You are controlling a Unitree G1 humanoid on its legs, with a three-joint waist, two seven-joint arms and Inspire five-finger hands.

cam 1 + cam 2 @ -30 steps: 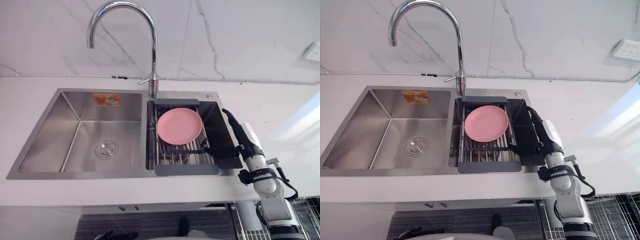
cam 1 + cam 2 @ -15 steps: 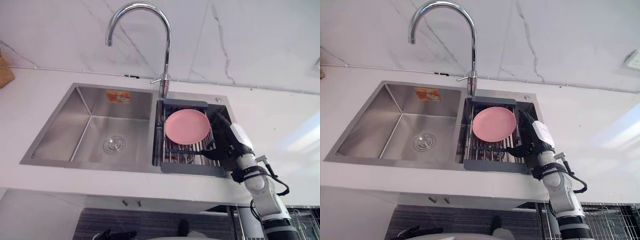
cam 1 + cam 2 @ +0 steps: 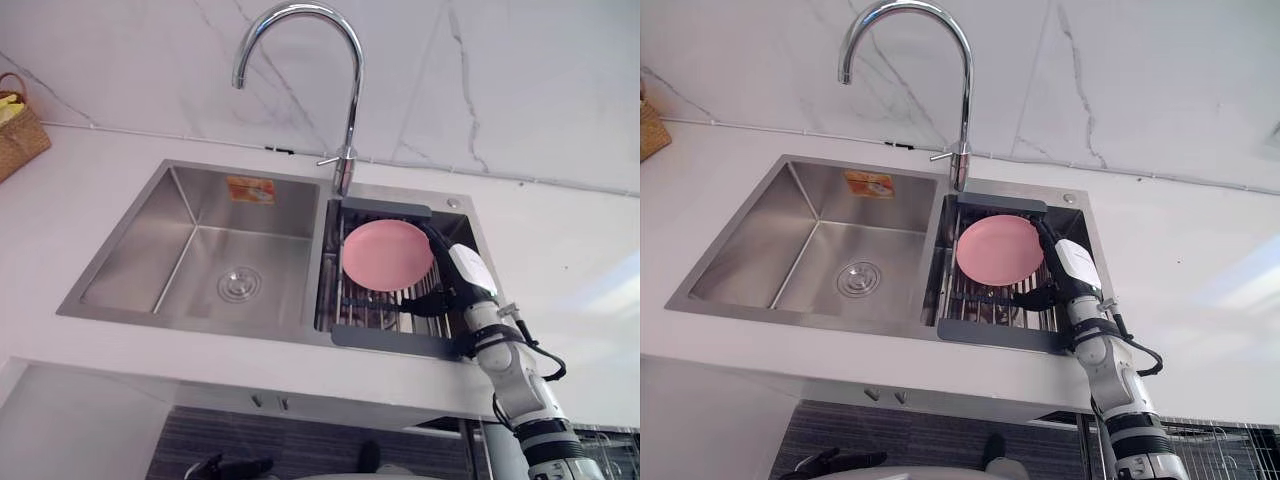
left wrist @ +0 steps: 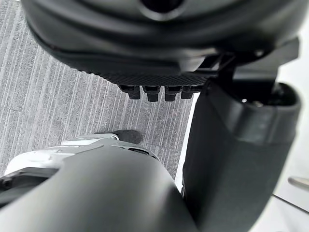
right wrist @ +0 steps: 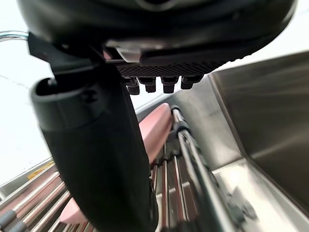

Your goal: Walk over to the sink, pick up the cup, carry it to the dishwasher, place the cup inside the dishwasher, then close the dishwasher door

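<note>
At the 3 o'clock basin of the sink (image 3: 120, 300), a grey-framed drying rack (image 3: 385, 335) spans the opening, and on its rails lies a pink plate (image 3: 388, 254). I cannot tell where a cup might be, so the plate is the thing to hand.

The right robot hand (image 3: 455, 275) sits just beside the plate's 3 o'clock edge. Its fingers are stretched straight toward 12 o'clock and its thumb (image 5: 96, 159) is spread toward 9 o'clock over the rails, so it is wide and holding nothing. Whether it touches the rim I cannot tell. The left robot hand (image 4: 164, 43) hangs over the floor with its fingers relaxed, holding nothing.

The plate looks thin, stiff and light, and probably smooth enough to slip in a pinch. If it is ceramic it would chip against the steel wall or the tap (image 3: 350, 100). The best hold is likely the rim at 3 o'clock, with the thumb on top and the fingers slid under where the rails leave a gap. A shallow grip on the very edge could let it swing or slide out.

A wicker basket (image 3: 20, 135) stands on the white tabletop (image 3: 560, 240) at 9 o'clock, well apart from the sink.
</note>
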